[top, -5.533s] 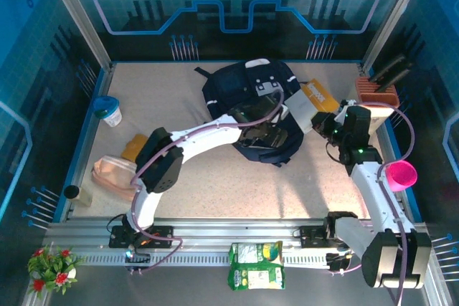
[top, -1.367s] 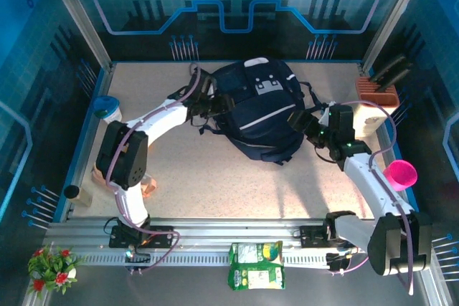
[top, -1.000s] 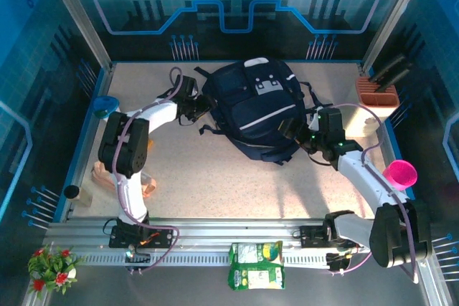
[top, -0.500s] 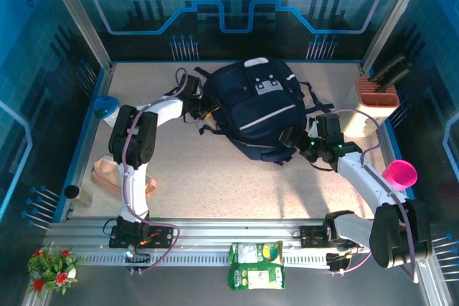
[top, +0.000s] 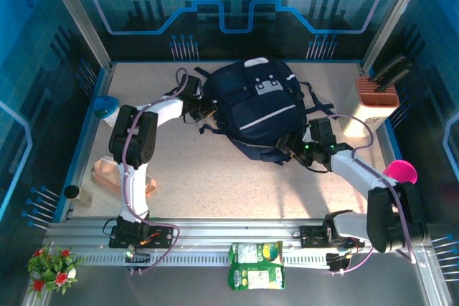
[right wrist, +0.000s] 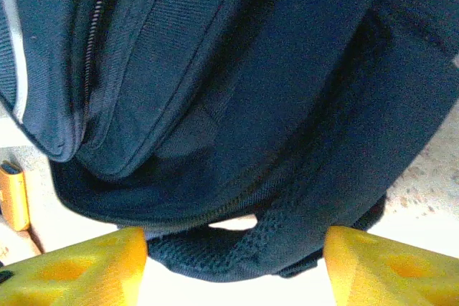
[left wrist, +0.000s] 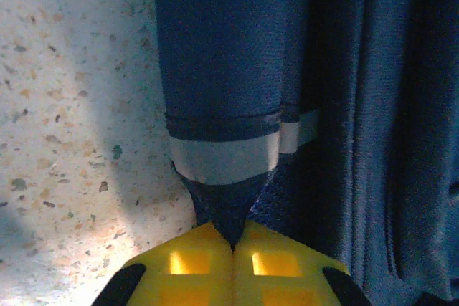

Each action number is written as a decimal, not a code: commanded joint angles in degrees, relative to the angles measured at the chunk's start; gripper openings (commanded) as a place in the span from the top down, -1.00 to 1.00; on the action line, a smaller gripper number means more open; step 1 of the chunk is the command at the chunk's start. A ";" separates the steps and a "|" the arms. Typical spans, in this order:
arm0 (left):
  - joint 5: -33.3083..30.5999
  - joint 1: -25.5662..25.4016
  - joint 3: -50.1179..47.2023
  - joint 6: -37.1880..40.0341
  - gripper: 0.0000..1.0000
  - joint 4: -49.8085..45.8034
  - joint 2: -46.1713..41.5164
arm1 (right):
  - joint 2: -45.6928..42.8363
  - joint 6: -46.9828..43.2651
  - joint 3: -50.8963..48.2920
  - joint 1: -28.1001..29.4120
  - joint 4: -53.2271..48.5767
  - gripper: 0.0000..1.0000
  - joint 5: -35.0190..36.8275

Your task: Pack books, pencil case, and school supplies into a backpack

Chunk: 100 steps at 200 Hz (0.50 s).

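The navy backpack (top: 258,105) lies flat in the middle of the table, pale stripe up. At its left side, my left gripper (top: 203,109) is shut on the dark webbing end of a strap (left wrist: 224,209), just below the strap's pale band; the yellow fingertips (left wrist: 201,259) meet with the webbing pinched between them. My right gripper (top: 292,147) is at the backpack's lower right corner, open. A mesh strap loop (right wrist: 237,252) of the backpack (right wrist: 215,69) lies between its yellow fingers (right wrist: 93,266), touching neither. The books are out of view.
A peach pouch (top: 104,173) lies at the left edge. A blue-lidded cup (top: 106,107) stands at back left, a terracotta holder (top: 376,91) at back right, a pink cup (top: 400,172) by the right arm. Something small and orange (right wrist: 13,195) sits beside the backpack.
My left gripper has closed on the strap end by the backpack's left side. My right gripper has moved left to the backpack's lower right corner, its jaws narrowing around the mesh loop.
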 commanded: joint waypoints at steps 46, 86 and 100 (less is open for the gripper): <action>-4.36 0.18 -15.48 -0.43 1.00 0.23 -20.39 | 17.08 -4.15 14.31 1.02 8.32 -0.14 -1.55; -2.96 -1.69 -25.88 -4.41 1.00 2.78 -29.46 | 26.88 -10.72 26.17 0.20 6.30 -0.22 -1.36; -2.07 -3.13 -26.90 -4.68 1.00 2.78 -30.32 | 27.68 -11.58 28.15 -0.51 4.86 -0.26 -0.93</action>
